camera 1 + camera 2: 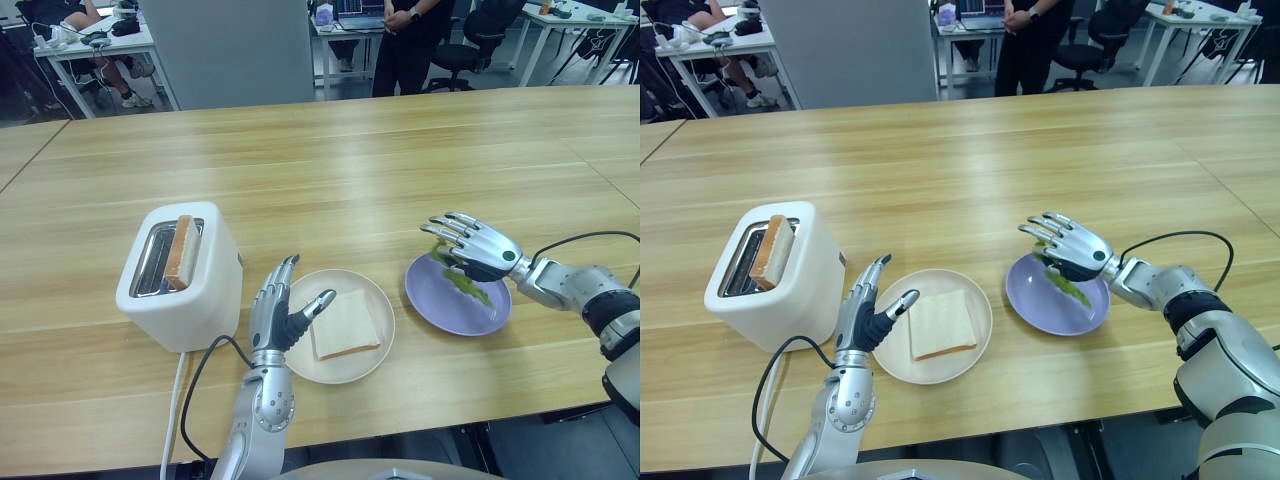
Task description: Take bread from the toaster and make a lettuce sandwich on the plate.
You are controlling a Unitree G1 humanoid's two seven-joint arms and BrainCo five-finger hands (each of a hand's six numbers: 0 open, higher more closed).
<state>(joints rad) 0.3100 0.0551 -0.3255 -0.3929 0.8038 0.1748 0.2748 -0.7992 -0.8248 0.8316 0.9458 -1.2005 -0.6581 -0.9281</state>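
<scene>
A white toaster (185, 280) stands at the left with one bread slice (181, 250) upright in its right slot. A beige plate (352, 352) holds a flat slice of bread (343, 325). My left hand (285, 315) is raised just left of that plate, fingers spread, holding nothing. On the right, a purple plate (435, 295) lies under my right hand (475, 245), whose fingers are stretched out over a green lettuce leaf (465, 283) that hangs down over the plate.
The toaster's cord runs off the table's front edge beside my left arm. The wooden table (330, 170) stretches bare behind the plates. Office desks and chairs stand in the room beyond.
</scene>
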